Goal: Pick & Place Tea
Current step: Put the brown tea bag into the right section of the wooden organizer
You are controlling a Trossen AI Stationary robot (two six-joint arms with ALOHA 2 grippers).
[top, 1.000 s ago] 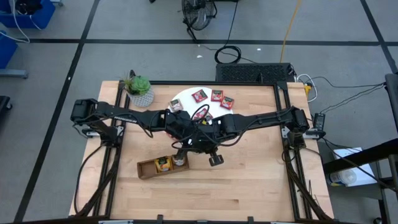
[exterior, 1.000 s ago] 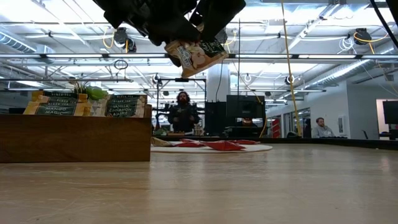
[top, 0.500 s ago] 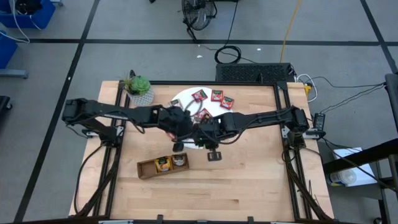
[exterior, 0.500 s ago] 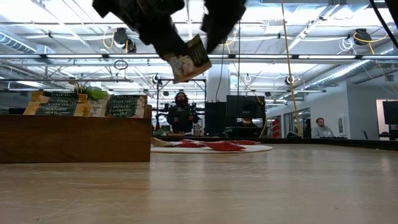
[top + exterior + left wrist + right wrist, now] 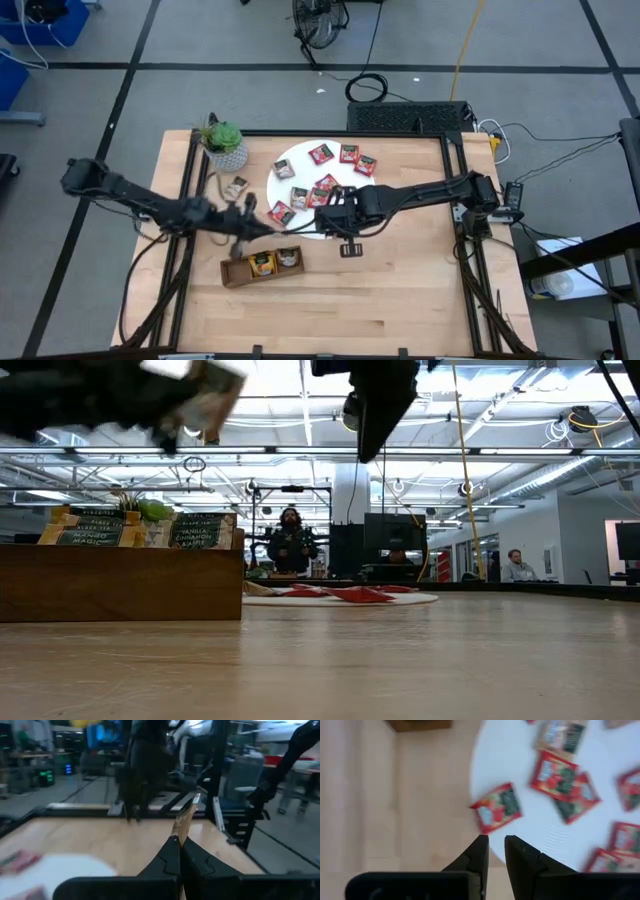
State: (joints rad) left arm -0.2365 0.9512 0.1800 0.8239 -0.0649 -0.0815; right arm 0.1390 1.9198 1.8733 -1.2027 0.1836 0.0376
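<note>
Sachet [image 5: 183, 821] sits pinched edge-on in the closed left pincer [image 5: 179, 851]; right pincer [image 5: 493, 851], slightly parted, holds nothing.

A robotics lab in an open industrial hall: a wooden workbench [image 5: 400, 290] stands on taped grey concrete, beneath exposed ceiling trusses [image 5: 520, 455], with seated people at monitors [image 5: 628, 540] behind.
</note>
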